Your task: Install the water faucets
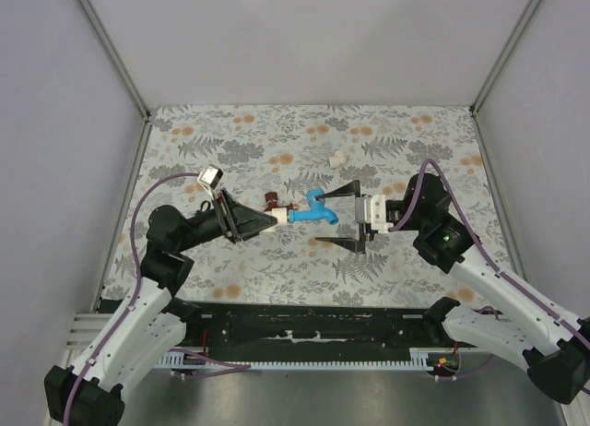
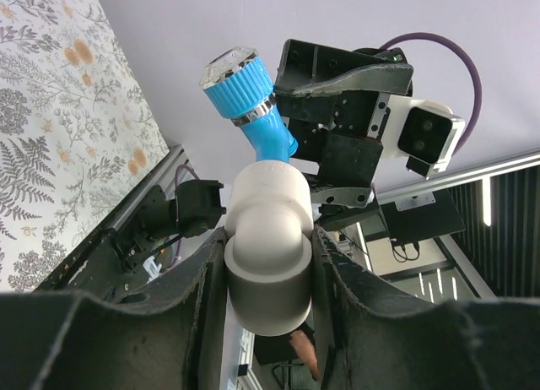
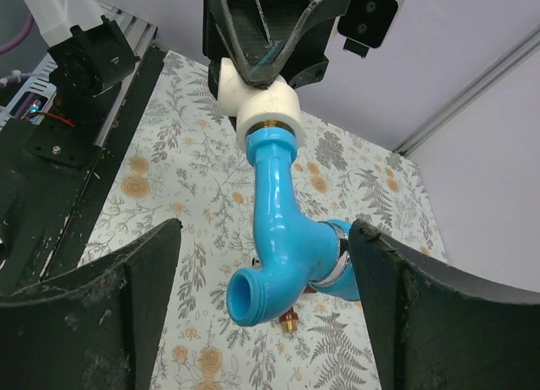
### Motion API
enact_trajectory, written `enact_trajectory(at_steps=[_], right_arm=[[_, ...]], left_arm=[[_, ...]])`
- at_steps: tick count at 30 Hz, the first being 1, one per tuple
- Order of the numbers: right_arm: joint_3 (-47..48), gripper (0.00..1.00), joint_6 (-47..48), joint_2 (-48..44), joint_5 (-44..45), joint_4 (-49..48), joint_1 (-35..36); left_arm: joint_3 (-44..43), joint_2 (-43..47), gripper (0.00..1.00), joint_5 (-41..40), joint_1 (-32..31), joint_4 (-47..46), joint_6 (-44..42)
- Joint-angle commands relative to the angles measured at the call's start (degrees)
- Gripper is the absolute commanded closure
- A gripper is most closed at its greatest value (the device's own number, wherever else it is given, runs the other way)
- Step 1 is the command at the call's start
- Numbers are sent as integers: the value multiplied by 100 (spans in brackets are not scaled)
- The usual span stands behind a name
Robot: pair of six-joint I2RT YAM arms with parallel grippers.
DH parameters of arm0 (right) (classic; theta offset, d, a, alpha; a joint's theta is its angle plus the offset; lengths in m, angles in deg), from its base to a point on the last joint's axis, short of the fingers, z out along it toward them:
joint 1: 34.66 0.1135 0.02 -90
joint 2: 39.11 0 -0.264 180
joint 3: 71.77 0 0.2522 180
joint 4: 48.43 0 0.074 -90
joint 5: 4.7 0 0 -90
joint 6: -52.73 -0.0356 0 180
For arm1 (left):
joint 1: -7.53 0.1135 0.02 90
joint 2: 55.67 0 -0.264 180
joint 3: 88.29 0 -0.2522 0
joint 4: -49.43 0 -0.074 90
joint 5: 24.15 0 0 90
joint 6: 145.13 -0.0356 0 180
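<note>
The bright blue faucet [image 1: 313,209] hangs above the mat, its threaded end seated in a white elbow fitting [image 1: 279,218]. My left gripper [image 1: 267,220] is shut on that fitting [image 2: 266,255], and the blue handle [image 2: 249,99] points away beyond it. My right gripper [image 1: 343,217] stands open around the blue faucet [image 3: 283,230]. Its right finger is close against the handle side, and its left finger [image 3: 126,297] is well apart from the spout. The dark red-brown faucet [image 1: 272,202] lies on the mat just behind the left gripper's tips.
A small white stubby fitting [image 1: 337,157] lies on the floral mat [image 1: 415,140] farther back. Grey walls enclose the mat on three sides. A black rail [image 1: 304,329] runs along the near edge between the arm bases.
</note>
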Motion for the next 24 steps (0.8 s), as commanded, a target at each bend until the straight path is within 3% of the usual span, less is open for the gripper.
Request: enact_trajectory(at_steps=[1,6,13,17,20,24], right_arm=[[181,15,9,146,268,-95,63],[145,29,-167,242,303,-183,63],[49,56,-342,339,707,-262,63],[92,85,-807,409,760,-324,63],[346,85,-1281,506,699,-36,63],[909,85,-2151,857,410,782,54]], left_arm=[[-353,-26,98,281,-21,-415,183],[-388,-61,98,412,-30,-555,209],[-476,-96,98,676,-21,-644,157],[-572,-149,98,922,-21,-644,-158],[-739,-114,98,1194,-30,-390,-1017],[-976,123,98,1283,-30,777,-3187]])
